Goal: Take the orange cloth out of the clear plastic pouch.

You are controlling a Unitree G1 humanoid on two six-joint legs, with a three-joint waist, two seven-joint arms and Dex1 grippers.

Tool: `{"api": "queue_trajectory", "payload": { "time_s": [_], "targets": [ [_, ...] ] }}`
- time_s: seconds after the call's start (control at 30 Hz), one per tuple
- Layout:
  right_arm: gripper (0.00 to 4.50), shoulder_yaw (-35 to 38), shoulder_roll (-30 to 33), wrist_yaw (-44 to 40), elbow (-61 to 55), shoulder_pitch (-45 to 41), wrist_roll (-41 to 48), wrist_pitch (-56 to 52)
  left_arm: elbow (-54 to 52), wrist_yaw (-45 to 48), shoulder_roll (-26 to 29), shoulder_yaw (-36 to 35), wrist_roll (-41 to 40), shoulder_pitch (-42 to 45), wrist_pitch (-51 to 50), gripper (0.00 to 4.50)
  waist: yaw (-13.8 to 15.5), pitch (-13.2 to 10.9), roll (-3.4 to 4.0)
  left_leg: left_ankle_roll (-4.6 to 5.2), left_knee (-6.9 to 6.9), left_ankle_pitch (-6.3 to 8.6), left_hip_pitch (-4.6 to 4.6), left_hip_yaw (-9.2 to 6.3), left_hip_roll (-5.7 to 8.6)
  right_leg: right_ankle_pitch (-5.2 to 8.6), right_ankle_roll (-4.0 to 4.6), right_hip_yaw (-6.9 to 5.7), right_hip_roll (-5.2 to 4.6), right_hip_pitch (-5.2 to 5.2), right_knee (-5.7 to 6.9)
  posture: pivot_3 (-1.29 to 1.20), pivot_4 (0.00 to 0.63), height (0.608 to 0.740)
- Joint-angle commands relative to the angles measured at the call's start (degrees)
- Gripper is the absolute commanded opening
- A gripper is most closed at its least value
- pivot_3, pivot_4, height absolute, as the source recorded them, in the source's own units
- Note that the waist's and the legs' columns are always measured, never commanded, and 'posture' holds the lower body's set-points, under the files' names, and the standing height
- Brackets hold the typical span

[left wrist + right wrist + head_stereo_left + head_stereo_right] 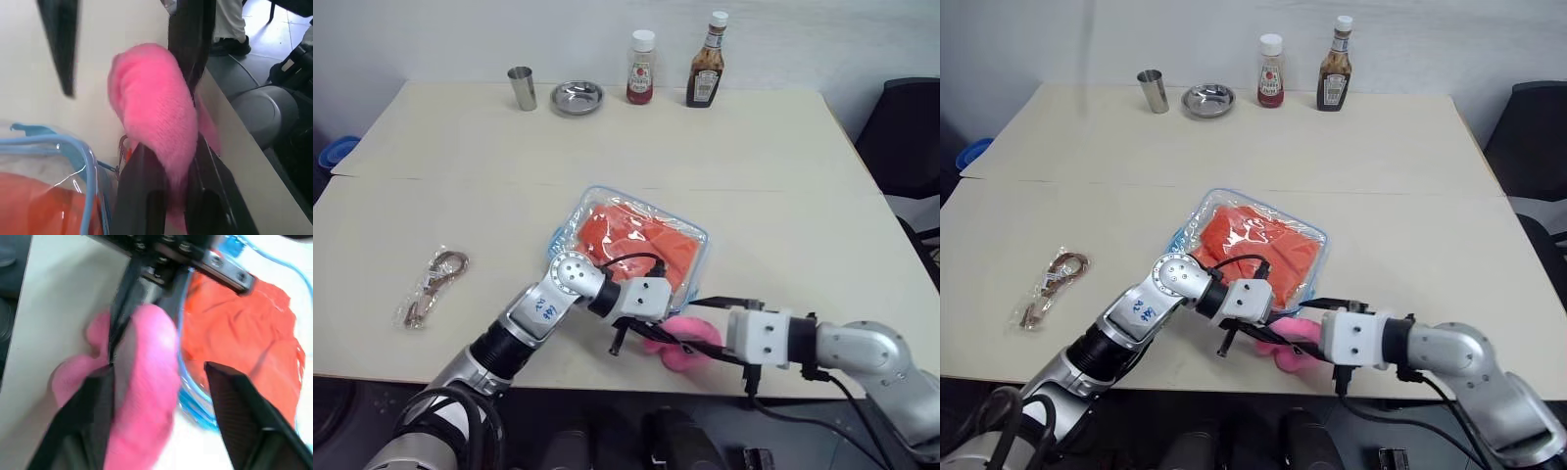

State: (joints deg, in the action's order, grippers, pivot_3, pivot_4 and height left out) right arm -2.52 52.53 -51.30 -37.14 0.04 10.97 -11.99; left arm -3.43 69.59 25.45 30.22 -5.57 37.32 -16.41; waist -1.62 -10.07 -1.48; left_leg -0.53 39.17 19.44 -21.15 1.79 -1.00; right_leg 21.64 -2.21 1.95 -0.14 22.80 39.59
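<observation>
Pink pom-pom (690, 345): your left gripper (168, 161) clamps it; right gripper (161, 382) parted; pouch (697, 235) near table's (754, 176) front edge.

Both head cameras look down from above the near edge of the pale beige worktop (773, 196), covering it to the far wall. Each wrist camera sits very close, and both share the fluffy pink pom-pom (156, 112) beside the clear blue-trimmed plastic pouch (195, 396).
</observation>
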Motion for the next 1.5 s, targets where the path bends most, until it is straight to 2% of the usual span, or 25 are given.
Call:
{"api": "queue_trajectory", "payload": {
  "time_s": [0.03,0.17,0.3,0.53,0.77,1.0,1.23,1.33,1.5],
  "targets": [
    [2.80,5.10,3.07,-3.83,1.79,-6.17,2.70,1.18,-0.72,0.70,1.21,-1.01,0.55,-0.01,2.29,0.09,-0.05,0.00,0.01,0.00,0.00,0.00,0.01,0.02,0.00,0.00,0.00,0.02,0.00,0.00,0.01,0.00,0.150,0.740],
    [2.80,-1.39,3.30,-6.82,12.15,-14.17,-5.57,12.28,-0.60,1.45,1.91,-1.41,0.30,-0.22,3.86,0.09,0.04,-0.01,0.00,0.01,-0.02,0.00,0.08,-0.01,0.00,0.00,0.00,-0.02,0.00,-0.05,-0.03,0.00,0.150,0.740],
    [2.80,-8.62,-0.98,-7.09,20.87,-20.26,-12.16,21.37,-1.18,1.65,2.46,-1.64,0.13,-0.70,4.48,0.09,-0.07,-0.02,0.02,0.02,-0.02,0.01,0.03,0.00,0.00,0.00,0.00,-0.01,0.00,-0.04,-0.07,0.00,0.150,0.740],
    [2.80,-14.50,-5.95,-7.61,28.15,-23.44,-16.32,29.55,-2.27,1.24,2.73,-2.34,-0.27,-1.02,3.51,0.09,0.00,-0.02,0.03,0.01,0.01,0.01,0.05,0.02,-0.01,0.00,0.00,-0.01,-0.03,-0.03,-0.03,0.00,0.150,0.740],
    [2.80,-15.21,-8.70,-8.80,28.67,-24.21,-15.14,29.36,-2.89,0.42,2.61,-2.56,-0.11,-1.19,2.86,0.09,-0.01,-0.02,0.03,0.01,0.01,0.00,0.06,0.02,-0.02,0.00,0.00,-0.01,-0.04,-0.03,0.00,0.00,0.150,0.740],
    [2.80,-14.00,-7.68,-13.08,27.74,-22.70,-9.98,28.55,-4.69,0.49,3.11,-3.16,-0.50,-2.57,1.86,0.09,-0.01,-0.02,0.03,0.01,0.01,0.00,0.06,0.00,-0.02,0.00,0.00,-0.03,-0.05,-0.03,0.00,0.00,0.150,0.740],
    [2.80,-15.95,-12.63,-11.59,28.92,-24.75,-11.70,25.70,-5.19,0.40,2.97,-2.86,-0.25,-3.01,1.86,0.09,-0.03,-0.02,0.03,0.01,0.01,0.00,0.06,0.00,-0.02,0.00,0.00,-0.03,-0.05,-0.03,0.01,0.00,0.150,0.740],
    [2.18,-16.34,-13.64,-11.20,29.84,-25.13,-13.24,25.74,-5.07,0.35,2.81,-2.84,-0.18,-2.78,1.83,0.09,0.03,-0.02,0.03,0.01,0.01,0.00,0.05,0.00,-0.02,0.00,0.00,-0.04,-0.07,-0.03,0.00,0.00,0.150,0.740],
    [0.52,-15.55,-13.10,-12.10,29.36,-25.35,-11.99,25.35,-4.73,0.21,3.47,-3.55,-0.27,-2.93,1.69,0.09,0.03,-0.02,0.03,0.01,0.02,0.00,0.05,0.00,-0.01,0.00,0.00,-0.05,-0.07,-0.03,0.00,0.00,0.150,0.740]
  ]
}}
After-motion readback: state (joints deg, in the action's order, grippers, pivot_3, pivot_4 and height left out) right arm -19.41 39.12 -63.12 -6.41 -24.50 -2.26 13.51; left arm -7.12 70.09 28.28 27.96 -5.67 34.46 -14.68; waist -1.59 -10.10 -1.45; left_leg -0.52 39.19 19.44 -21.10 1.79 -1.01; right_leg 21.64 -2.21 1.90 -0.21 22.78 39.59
